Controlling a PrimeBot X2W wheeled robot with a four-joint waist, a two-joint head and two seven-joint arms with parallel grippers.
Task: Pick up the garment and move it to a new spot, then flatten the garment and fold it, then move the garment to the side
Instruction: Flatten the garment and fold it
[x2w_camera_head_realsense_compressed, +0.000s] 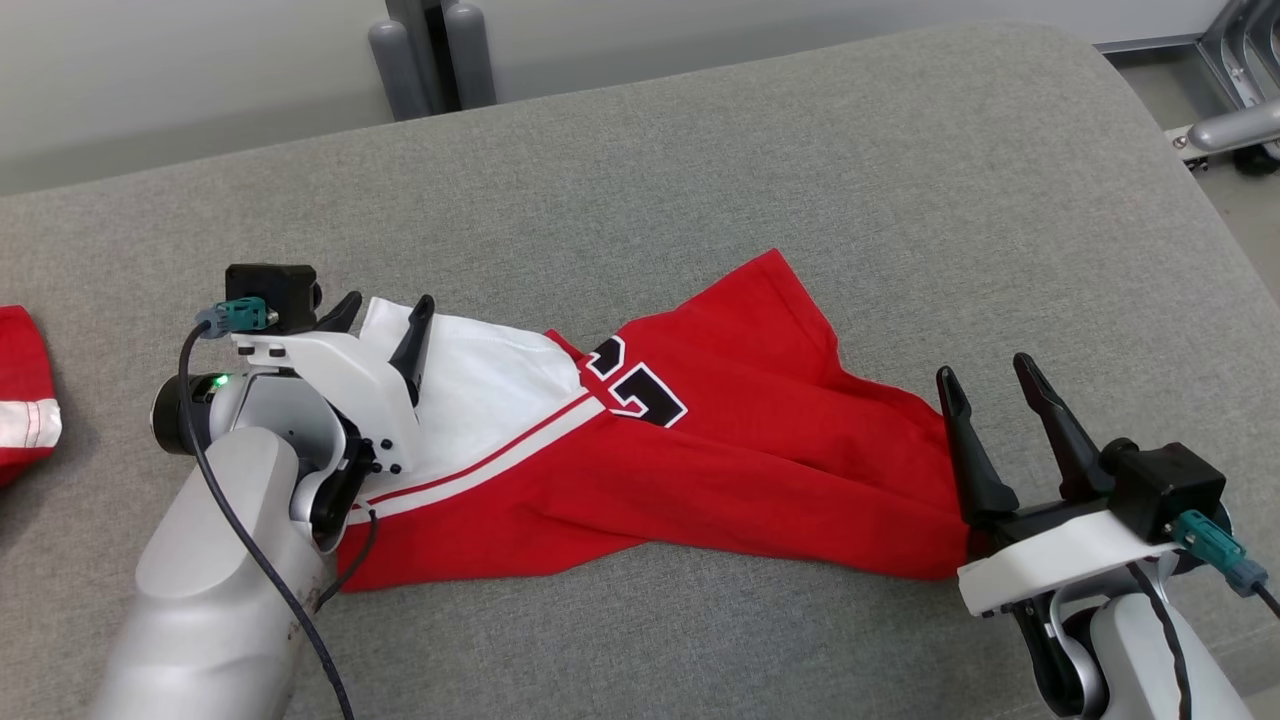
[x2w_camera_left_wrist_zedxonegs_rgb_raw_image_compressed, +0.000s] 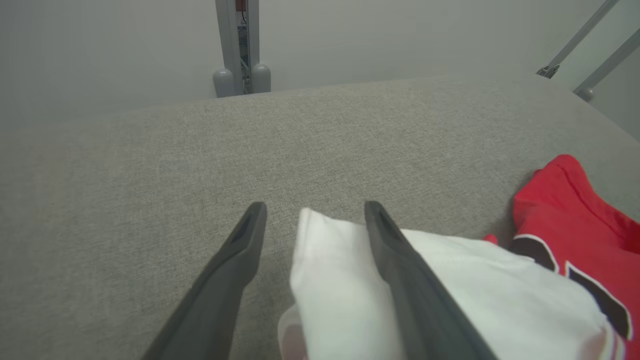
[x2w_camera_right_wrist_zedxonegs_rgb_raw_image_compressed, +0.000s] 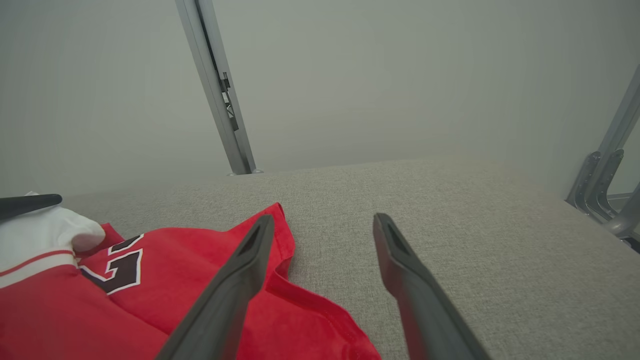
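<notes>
A red garment (x2w_camera_head_realsense_compressed: 720, 440) with a white panel, white stripes and a black number lies partly folded across the grey padded table (x2w_camera_head_realsense_compressed: 800, 150). My left gripper (x2w_camera_head_realsense_compressed: 385, 312) is open over the garment's white left end, one finger above the cloth and the other beside it; in the left wrist view the white cloth (x2w_camera_left_wrist_zedxonegs_rgb_raw_image_compressed: 340, 280) lies between and under the fingers (x2w_camera_left_wrist_zedxonegs_rgb_raw_image_compressed: 400, 260) of the left gripper (x2w_camera_left_wrist_zedxonegs_rgb_raw_image_compressed: 315, 207). My right gripper (x2w_camera_head_realsense_compressed: 985, 375) is open at the garment's right end, its left finger (x2w_camera_right_wrist_zedxonegs_rgb_raw_image_compressed: 240, 270) over the red hem (x2w_camera_right_wrist_zedxonegs_rgb_raw_image_compressed: 300, 310). The right gripper (x2w_camera_right_wrist_zedxonegs_rgb_raw_image_compressed: 322, 220) holds nothing.
Another red and white cloth (x2w_camera_head_realsense_compressed: 25, 400) lies at the table's far left edge. Grey metal posts (x2w_camera_head_realsense_compressed: 430, 55) stand behind the table, and a metal frame (x2w_camera_head_realsense_compressed: 1230, 110) sits off its right edge. Bare table surface stretches behind and in front of the garment.
</notes>
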